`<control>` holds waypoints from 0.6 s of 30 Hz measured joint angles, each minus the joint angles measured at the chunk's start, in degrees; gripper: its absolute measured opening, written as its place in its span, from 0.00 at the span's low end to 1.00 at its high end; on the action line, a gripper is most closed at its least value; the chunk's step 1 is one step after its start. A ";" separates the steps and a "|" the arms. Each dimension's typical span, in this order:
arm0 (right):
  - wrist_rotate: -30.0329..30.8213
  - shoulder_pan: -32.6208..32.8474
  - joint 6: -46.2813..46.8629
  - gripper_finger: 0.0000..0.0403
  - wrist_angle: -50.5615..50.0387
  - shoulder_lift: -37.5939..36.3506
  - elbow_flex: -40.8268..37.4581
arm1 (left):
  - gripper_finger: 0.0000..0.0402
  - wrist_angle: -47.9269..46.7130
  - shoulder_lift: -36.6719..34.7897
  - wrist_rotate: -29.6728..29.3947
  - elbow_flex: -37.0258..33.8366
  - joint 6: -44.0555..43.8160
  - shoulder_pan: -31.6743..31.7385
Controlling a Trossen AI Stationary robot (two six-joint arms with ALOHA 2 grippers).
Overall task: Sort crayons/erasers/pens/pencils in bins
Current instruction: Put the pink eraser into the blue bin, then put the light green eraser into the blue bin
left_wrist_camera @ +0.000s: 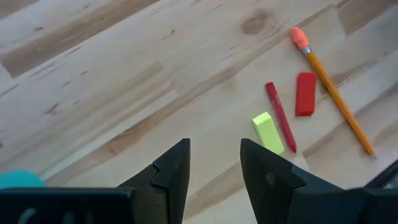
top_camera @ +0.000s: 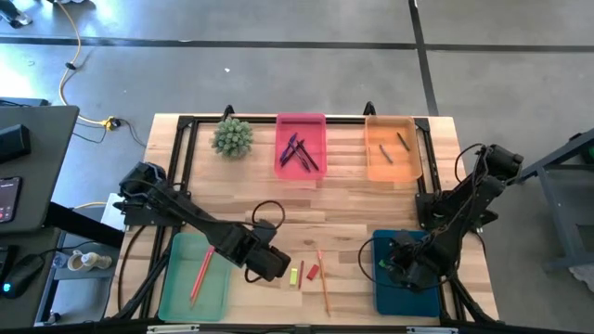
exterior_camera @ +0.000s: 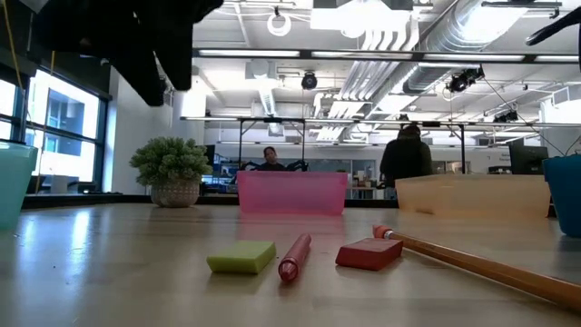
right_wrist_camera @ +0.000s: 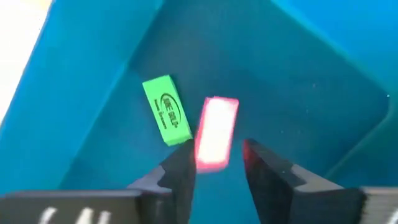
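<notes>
My left gripper (left_wrist_camera: 214, 163) hangs open over bare wood (top_camera: 269, 264), just left of a yellow-green eraser (left_wrist_camera: 268, 132), a short red stick (left_wrist_camera: 281, 117), a red eraser (left_wrist_camera: 305, 93) and an orange pencil (left_wrist_camera: 336, 93), all lying flat. My right gripper (right_wrist_camera: 217, 167) points down into the dark blue bin (top_camera: 408, 278), open. A green eraser (right_wrist_camera: 166, 111) lies on that bin's floor. A pink eraser (right_wrist_camera: 216, 132) shows blurred just past the right fingertips. The pale green bin (top_camera: 181, 288) holds a pink pencil (top_camera: 201, 274), the pink bin (top_camera: 301, 125) pens, the orange bin (top_camera: 380, 167) crayons. My right gripper has the pink eraser's near end (right_wrist_camera: 214, 160) between its fingertips, seen from above. A gap shows on one side, and I cannot tell whether either finger touches it.
A small potted plant (top_camera: 232, 137) stands at the far left of the table, next to the pink bin. A black cable loop (top_camera: 267, 215) hangs over the wood from my left arm. Bare wood lies between the far bins and the loose items.
</notes>
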 joint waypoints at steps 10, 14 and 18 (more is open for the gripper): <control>-0.13 -1.16 -0.44 0.48 -0.24 0.00 0.04 | 0.32 0.42 3.44 -0.61 -0.11 -5.46 0.02; -0.11 -1.16 -0.50 0.49 -0.24 0.00 0.04 | 0.32 0.69 4.00 -0.38 -0.15 -8.49 0.57; -0.10 -1.16 -0.48 0.49 -0.23 0.00 0.04 | 0.32 3.50 3.76 -1.02 0.16 -6.77 1.22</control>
